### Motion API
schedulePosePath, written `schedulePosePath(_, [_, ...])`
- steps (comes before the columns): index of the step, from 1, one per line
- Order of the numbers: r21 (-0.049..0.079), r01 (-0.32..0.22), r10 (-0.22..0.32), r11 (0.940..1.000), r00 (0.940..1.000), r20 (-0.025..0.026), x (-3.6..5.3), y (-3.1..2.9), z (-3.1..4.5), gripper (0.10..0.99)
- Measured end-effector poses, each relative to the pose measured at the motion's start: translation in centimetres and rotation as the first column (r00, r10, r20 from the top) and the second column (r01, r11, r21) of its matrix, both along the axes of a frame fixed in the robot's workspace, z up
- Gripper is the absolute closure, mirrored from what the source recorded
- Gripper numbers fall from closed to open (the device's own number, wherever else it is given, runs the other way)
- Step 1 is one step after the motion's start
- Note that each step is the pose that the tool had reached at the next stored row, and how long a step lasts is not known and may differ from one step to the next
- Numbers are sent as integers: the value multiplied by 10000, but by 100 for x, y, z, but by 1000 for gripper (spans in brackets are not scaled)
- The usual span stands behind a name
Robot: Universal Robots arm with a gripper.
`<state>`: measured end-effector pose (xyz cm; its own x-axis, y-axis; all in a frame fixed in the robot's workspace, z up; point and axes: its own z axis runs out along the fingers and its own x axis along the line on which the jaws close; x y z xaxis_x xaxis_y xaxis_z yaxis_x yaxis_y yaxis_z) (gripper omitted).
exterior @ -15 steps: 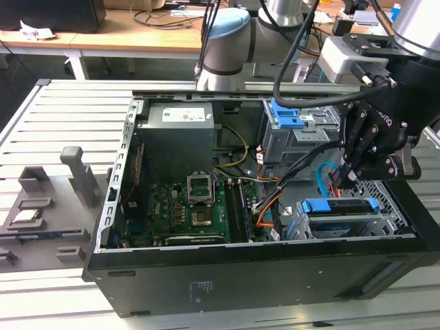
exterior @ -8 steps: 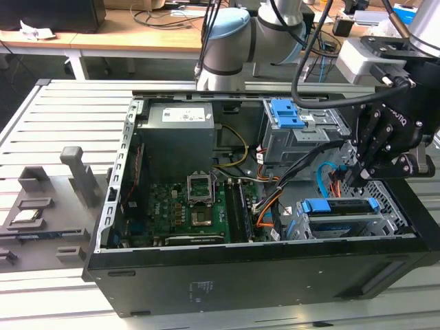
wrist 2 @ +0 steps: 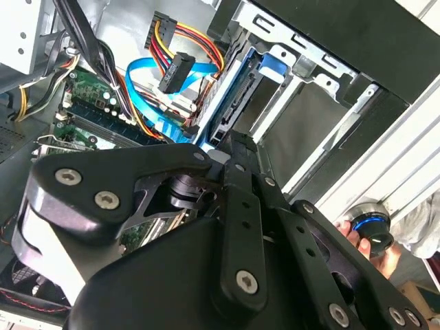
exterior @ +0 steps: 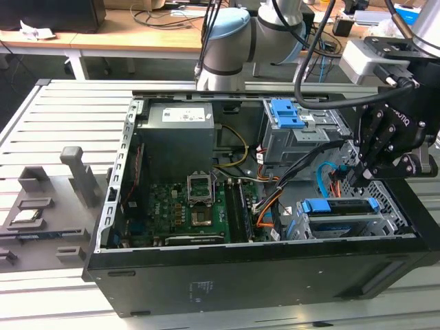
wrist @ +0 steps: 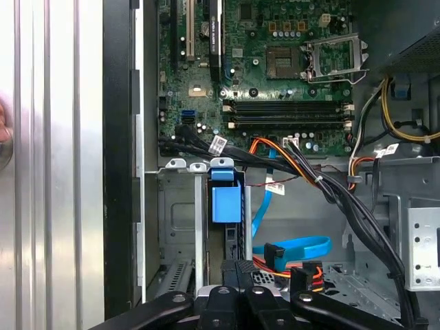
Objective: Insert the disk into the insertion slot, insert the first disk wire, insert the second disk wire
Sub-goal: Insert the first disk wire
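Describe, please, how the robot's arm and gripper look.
The arm has pale blue-grey joint caps on silver-grey tubes, with black cables looping beside it. A white block sits near the wrist. The gripper is black, made of linked bars pinned with silver screws.

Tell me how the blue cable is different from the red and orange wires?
The blue cable is one flat, wide ribbon; the red-orange wires are several thin strands in a bundle. The blue cable bends in a loop; the red-orange wires fan into a black plug. Both sit close together inside the computer case.
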<state>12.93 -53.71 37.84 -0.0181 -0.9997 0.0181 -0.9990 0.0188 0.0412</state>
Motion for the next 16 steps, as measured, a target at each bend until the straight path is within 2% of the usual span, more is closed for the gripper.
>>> schedulePosePath(2, [-1, -3, 3, 10000, 10000, 0, 12, 1, 0, 980])
schedulePosePath(3, [-1, -1, 1, 10000, 10000, 0, 67, 35, -3, 980])
schedulePosePath(6, [-3, 0, 0, 10000, 10000, -3, 152, 176, -19, 980])
schedulePosePath(7, [-2, 0, 0, 10000, 10000, -3, 172, 244, -31, 980])
schedulePosePath(9, [-4, 1, -1, 10000, 10000, -7, 181, 366, -93, 980])
schedulePosePath(11, [-6, 1, -1, 10000, 10000, -8, 181, 390, -127, 980])
schedulePosePath(15, [-9, -1, 1, 10000, 10000, -8, 182, 393, -132, 980])
schedulePosePath(16, [-10, 0, 0, 10000, 10000, -8, 182, 393, -132, 914])
